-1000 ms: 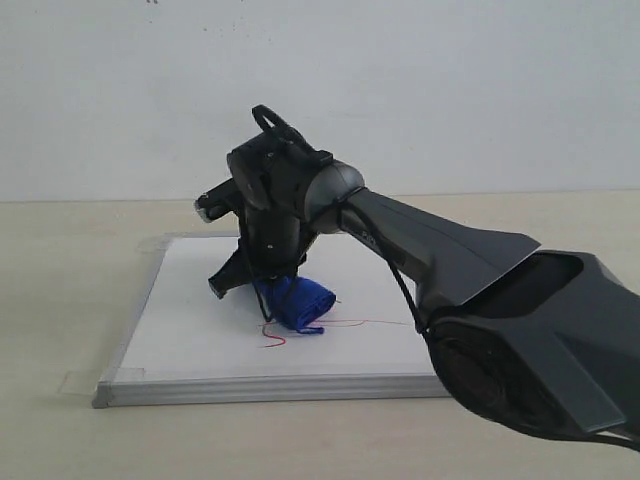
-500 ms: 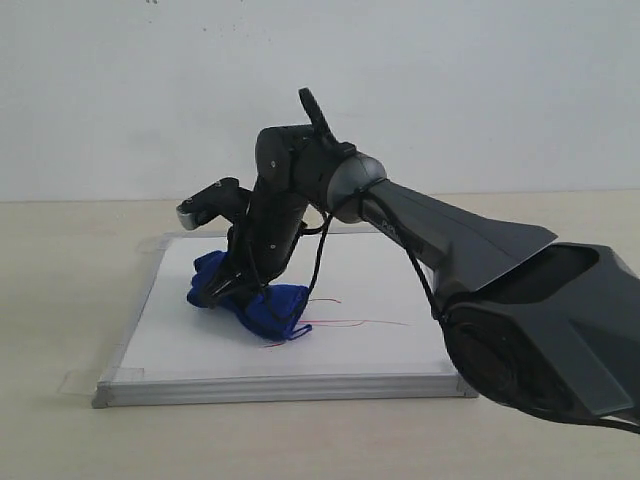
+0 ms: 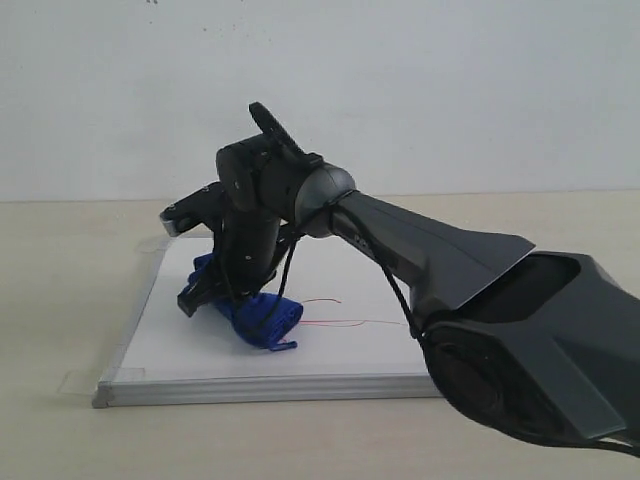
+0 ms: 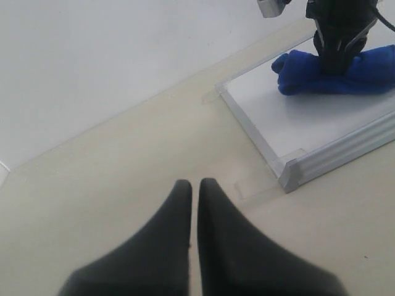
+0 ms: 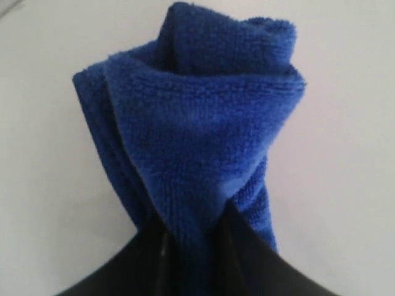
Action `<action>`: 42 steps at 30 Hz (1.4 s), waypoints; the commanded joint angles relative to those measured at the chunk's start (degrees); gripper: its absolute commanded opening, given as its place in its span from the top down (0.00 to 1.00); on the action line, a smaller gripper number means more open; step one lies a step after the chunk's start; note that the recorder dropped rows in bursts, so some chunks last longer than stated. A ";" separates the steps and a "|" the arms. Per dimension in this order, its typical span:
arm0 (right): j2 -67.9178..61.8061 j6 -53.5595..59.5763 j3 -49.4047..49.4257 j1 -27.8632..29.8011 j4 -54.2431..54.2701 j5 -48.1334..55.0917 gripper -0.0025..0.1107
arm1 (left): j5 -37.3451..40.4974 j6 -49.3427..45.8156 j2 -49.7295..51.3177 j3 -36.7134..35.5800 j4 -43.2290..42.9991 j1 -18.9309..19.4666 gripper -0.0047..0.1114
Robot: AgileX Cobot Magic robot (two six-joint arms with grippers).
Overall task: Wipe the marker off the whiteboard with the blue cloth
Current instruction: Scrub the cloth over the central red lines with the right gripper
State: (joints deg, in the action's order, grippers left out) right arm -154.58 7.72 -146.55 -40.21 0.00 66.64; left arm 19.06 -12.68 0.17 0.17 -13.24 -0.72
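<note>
The whiteboard (image 3: 200, 345) lies flat on the table, silver frame along its near edge. My right gripper (image 3: 238, 292) reaches across to the board's left half and is shut on the bunched blue cloth (image 3: 255, 315), which presses on the board. Thin red marker lines (image 3: 345, 322) run to the right of the cloth. In the right wrist view the blue cloth (image 5: 197, 135) takes up the middle of the frame, pinched in my right gripper (image 5: 191, 237). My left gripper (image 4: 192, 185) hangs shut and empty over bare table, short of the whiteboard (image 4: 290, 123) corner, with the blue cloth (image 4: 333, 74) beyond.
Clear tape tabs (image 3: 85, 380) hold the board's corners to the beige table (image 3: 60, 260). A white wall (image 3: 400, 80) stands behind. The right arm's large black links (image 3: 500, 330) cover the board's right side.
The right gripper swept the cloth leftward across the board, from the middle toward the left half. The red squiggle that was below the cloth no longer shows. The cloth spread flatter.
</note>
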 commanded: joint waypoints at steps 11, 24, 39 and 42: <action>-0.82 11.29 4.31 0.51 17.43 3.32 0.98 | -0.15 -0.30 -0.17 -0.17 0.09 0.14 0.93; 6.05 -0.94 9.65 3.59 -7.02 3.32 0.98 | -0.15 -0.30 -0.17 -0.17 0.09 0.14 0.93; 6.88 9.30 11.59 0.37 9.04 3.32 0.98 | -0.15 -0.30 -0.17 -0.17 0.09 0.14 0.93; 6.88 12.14 11.59 -2.15 9.04 3.32 0.98 | -0.15 -0.30 -0.17 -0.17 0.09 0.14 0.93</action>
State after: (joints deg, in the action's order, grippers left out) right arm -147.88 16.43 -135.73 -39.40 4.98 68.59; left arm 19.06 -12.68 0.17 0.17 -13.24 -0.72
